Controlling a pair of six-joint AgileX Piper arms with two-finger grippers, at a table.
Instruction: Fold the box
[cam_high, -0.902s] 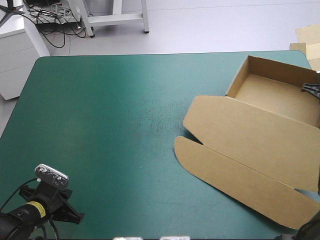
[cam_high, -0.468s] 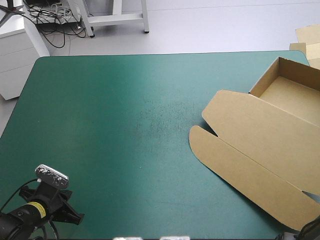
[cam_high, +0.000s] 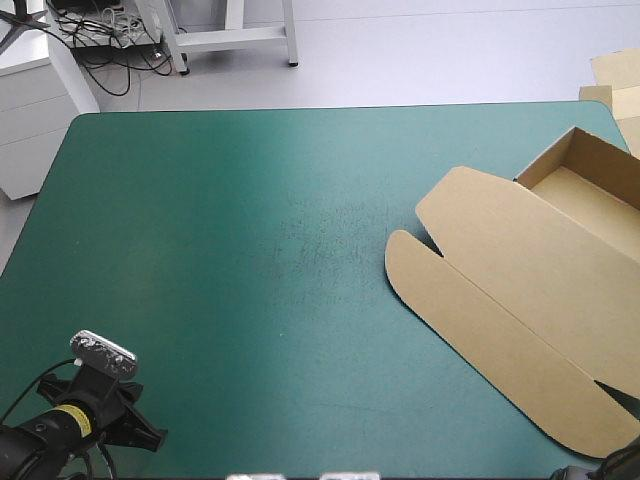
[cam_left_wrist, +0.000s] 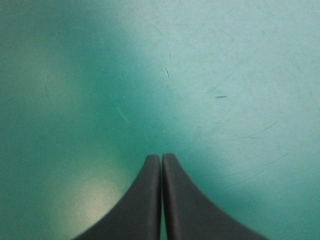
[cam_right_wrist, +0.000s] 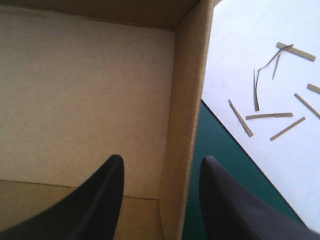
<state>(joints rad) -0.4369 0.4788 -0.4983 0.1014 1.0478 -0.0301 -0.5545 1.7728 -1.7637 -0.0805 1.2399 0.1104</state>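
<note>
Right wrist view: right gripper (cam_right_wrist: 162, 158) jaws apart astride the box (cam_right_wrist: 75, 90) wall, left gripper (cam_left_wrist: 161, 165) clenched; one tug could drag it off the tabletop (cam_high: 200, 250).

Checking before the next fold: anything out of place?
The box lies askew at the table's right edge, its tray wall near the drop, the open right gripper astride it. Board scraps litter the floor beyond.

Box (cam_high: 520, 290) on table (cam_high: 200, 250), right side

Brown box (cam_high: 520, 290), an open tray with raised walls at the high view's right edge, lid lying flat toward the lower right, rounded front flap spread out
</note>
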